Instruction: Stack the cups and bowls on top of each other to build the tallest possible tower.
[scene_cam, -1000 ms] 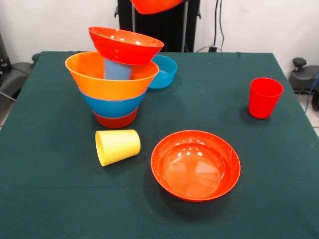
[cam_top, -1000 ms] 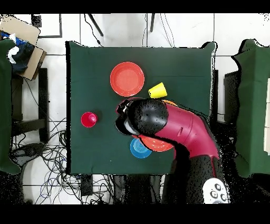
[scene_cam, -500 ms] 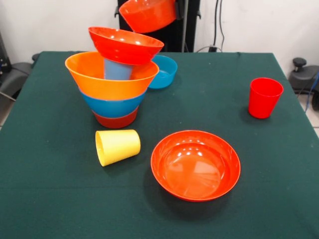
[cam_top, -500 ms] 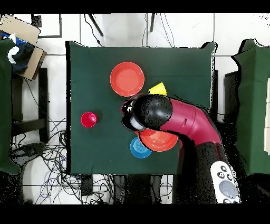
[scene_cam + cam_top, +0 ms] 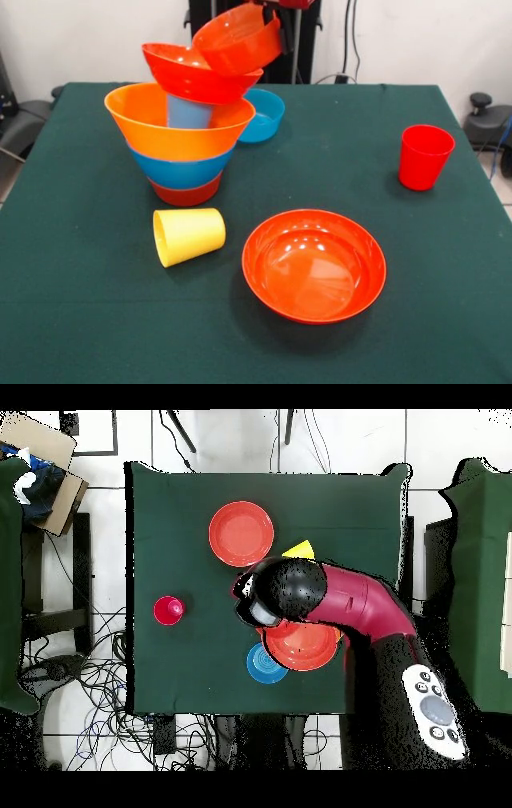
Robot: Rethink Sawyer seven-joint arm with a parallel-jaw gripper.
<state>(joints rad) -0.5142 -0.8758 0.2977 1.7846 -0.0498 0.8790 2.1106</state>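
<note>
Bowl alignment over the tower

Tower (image 5: 182,136) stands at upper left of the front view, topped by a shallow red-orange bowl (image 5: 180,76). Small red-orange bowl (image 5: 238,38), tilted, hangs just right of its centre at the top edge, gripped at its right rim by the tool (image 5: 276,20), closed on it. Judgement: shift left, level, then lower.

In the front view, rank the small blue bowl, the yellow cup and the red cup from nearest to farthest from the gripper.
From the gripper, top centre:
1. Small blue bowl, just below, behind the tower.
2. Red cup, right side.
3. Yellow cup, on its side, near the front.
</note>
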